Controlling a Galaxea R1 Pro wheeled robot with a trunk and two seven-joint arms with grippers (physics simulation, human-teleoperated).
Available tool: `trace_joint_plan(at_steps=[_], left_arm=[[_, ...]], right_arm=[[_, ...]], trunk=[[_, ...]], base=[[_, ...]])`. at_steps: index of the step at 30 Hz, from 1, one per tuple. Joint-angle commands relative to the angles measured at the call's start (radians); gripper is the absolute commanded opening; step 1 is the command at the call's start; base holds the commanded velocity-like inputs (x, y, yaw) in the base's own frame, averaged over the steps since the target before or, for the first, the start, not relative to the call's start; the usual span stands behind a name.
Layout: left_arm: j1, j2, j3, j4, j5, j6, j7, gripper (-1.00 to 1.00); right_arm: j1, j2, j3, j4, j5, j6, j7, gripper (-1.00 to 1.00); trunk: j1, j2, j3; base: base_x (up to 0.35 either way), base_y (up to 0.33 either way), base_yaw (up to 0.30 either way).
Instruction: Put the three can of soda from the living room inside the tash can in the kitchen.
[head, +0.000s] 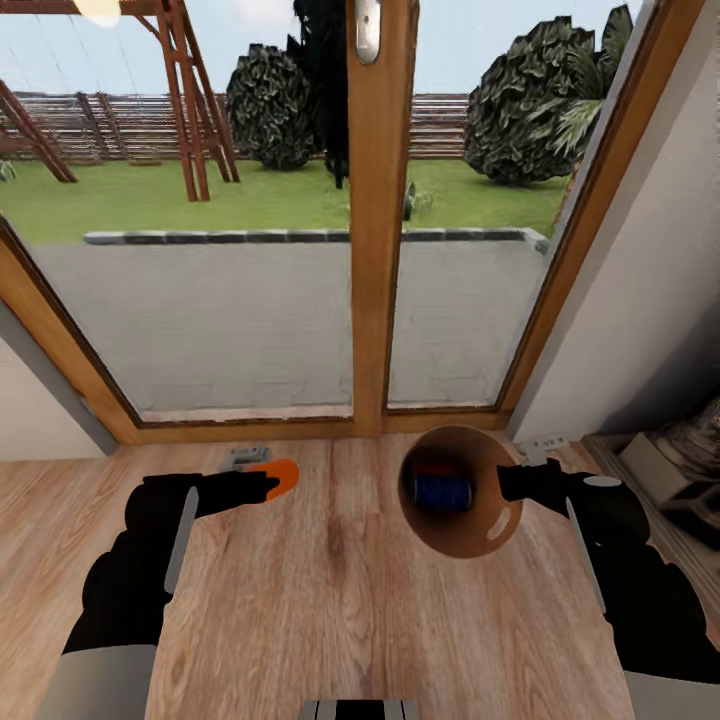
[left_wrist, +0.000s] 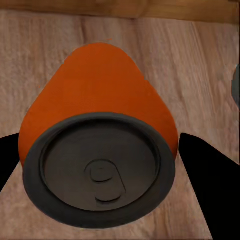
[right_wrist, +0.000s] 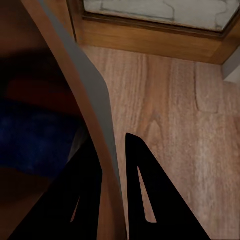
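Note:
My left gripper (head: 268, 482) is shut on an orange can of soda (head: 283, 474) with a grey top, held above the plank floor. In the left wrist view the can (left_wrist: 100, 115) sits between the two black fingers (left_wrist: 210, 185), grey lid towards the camera. My right gripper (head: 512, 482) is shut on the rim of the tash can (head: 470, 540), which tilts its coppery inside towards me. A blue can (head: 442, 492) and an orange-red can (head: 432, 468) lie inside it. In the right wrist view the fingers (right_wrist: 145, 195) straddle the bin's grey wall (right_wrist: 80, 70), with the blue can (right_wrist: 35, 140) inside.
Wood-framed glass doors (head: 380, 250) stand straight ahead, giving onto a paved terrace and lawn. A pale wall (head: 650, 300) and an ornate fireplace (head: 680, 460) close off the right. Warm plank floor (head: 340, 600) lies below both arms. A small grey floor fitting (head: 247, 455) sits by the door sill.

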Motion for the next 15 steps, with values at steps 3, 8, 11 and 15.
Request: trace_joint_plan(at_steps=[3,8,11,15], left_arm=[[0.001,0.035,0.000,-0.020,-0.007,0.000,-0.186,-1.00],[-0.001,0.084,-0.004,-0.036,-0.009,0.000,-0.488,-1.00],[-0.003,0.091,-0.026,-0.039,-0.010,0.000,-0.633,-1.00],[-0.006,0.093,-0.043,-0.053,-0.012,0.000,-0.779,-1.00]], right_arm=[[-0.002,0.001,0.006,-0.001,-0.009,0.028,0.002,-1.00],[-0.004,0.001,0.041,-0.001,-0.009,0.101,0.000,-1.00],[-0.006,0.001,0.062,0.000,-0.009,0.116,-0.003,-1.00],[-0.006,0.001,0.086,0.001,-0.009,0.133,-0.004,-1.00]], trunk=[[-0.001,0.001,0.012],[-0.004,0.002,0.031],[-0.005,0.003,0.043],[-0.007,0.004,0.058]], base=[[0.000,0.000,0.000],[0.000,0.000,0.000],[0.000,0.000,0.000],[0.000,0.000,0.000]])
